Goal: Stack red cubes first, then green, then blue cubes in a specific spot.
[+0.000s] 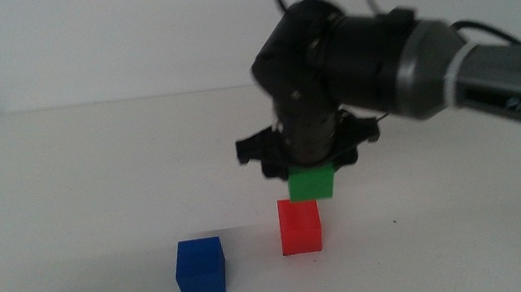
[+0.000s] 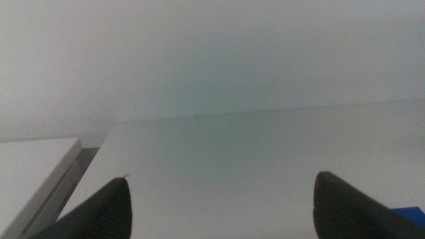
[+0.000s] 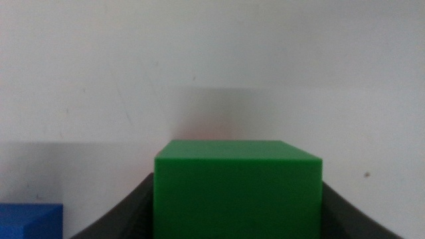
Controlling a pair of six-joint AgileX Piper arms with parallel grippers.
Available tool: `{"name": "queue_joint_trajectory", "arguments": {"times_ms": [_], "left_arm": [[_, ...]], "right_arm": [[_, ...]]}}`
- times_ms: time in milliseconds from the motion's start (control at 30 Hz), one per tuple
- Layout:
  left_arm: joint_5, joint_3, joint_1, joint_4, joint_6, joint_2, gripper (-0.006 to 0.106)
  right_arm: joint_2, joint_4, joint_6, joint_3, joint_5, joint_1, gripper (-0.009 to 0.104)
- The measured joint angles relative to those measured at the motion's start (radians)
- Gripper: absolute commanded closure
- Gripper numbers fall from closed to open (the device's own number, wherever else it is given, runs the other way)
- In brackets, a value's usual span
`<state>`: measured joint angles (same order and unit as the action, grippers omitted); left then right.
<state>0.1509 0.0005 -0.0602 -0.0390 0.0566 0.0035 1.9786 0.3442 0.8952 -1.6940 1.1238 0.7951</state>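
Right gripper [image 1: 308, 172] on my screen is clamped on the small matte bright-green cube [image 1: 311, 183], just above the matching bright-red cube [image 1: 300, 225] on the white table [image 1: 95, 188]. Deep-blue cube [image 1: 201, 267] sits near it. "PIPER" reads on the arm [image 1: 493, 70]. Left gripper [image 2: 219, 199] waits, jaws apart.

only one bit of lettering can be made out: "piper", printed in white on the right arm's grey forearm [image 1: 514, 82], partly blurred.
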Motion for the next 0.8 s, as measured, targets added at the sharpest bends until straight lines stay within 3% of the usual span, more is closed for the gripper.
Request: {"name": "queue_joint_trajectory", "arguments": {"times_ms": [800], "left_arm": [[0.0, 0.0, 0.0, 0.0, 0.0, 0.0, 0.007]], "right_arm": [[0.068, -0.001, 0.054, -0.005, -0.046, 0.031, 0.08]]}}
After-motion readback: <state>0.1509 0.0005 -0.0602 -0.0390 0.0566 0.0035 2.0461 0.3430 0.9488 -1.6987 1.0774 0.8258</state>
